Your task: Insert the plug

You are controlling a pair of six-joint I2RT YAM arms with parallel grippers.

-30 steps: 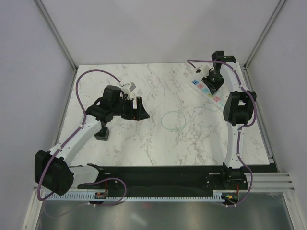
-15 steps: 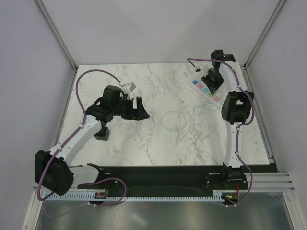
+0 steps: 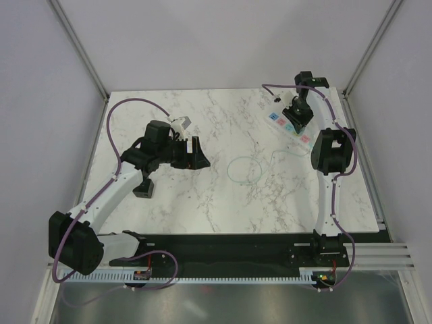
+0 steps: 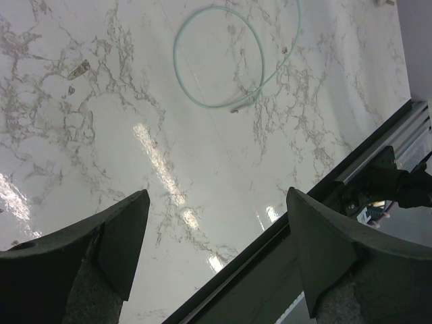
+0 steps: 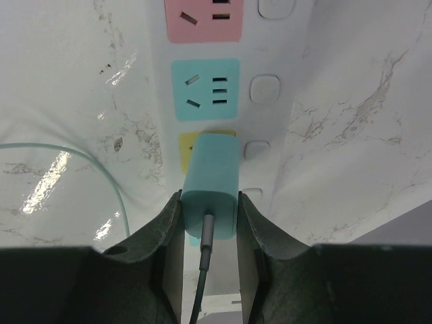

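R hand [image 5: 210, 202] clenched on the plug [image 5: 212, 165], a pale teal block at lower centre of the right wrist view, over the yellow socket [image 5: 187, 143] of the power strip [image 5: 253, 50] on the tabletop [image 5: 351, 135]. Can't tell if pins are seated. To do it well: keep plug square w/ slots, push straight, no tilt. L hand [image 4: 219, 236] released, empty. No readable brand/text.
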